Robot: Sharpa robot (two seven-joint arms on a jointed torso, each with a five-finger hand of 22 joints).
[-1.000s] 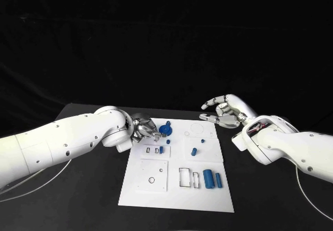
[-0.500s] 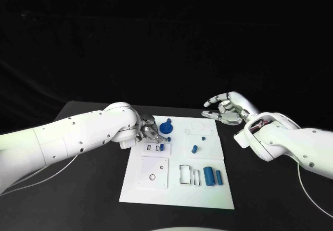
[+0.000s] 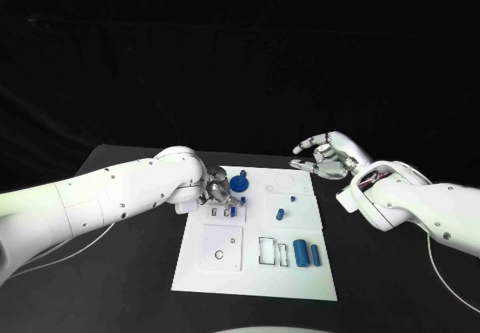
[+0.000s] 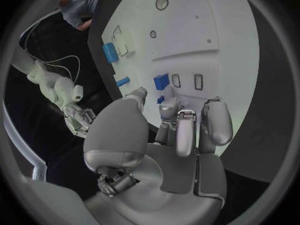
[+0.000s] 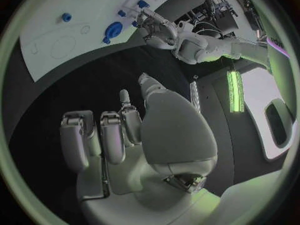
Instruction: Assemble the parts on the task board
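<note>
Over the last second the left hand [image 3: 217, 192] has stayed hovering over the white plastic task board [image 3: 255, 286], fingers curled near a small blue block [image 4: 162, 81] beside empty slots, grip unclear, probably about to seat it, while the right hand [image 3: 325, 158] hovers open and empty.

Bright light is falling on the white board [image 3: 255, 257] while the desk [image 3: 130, 277] and background are staying dark, and wrist views are bending at their rims with a green strip light [image 5: 235, 91] glaring.
</note>
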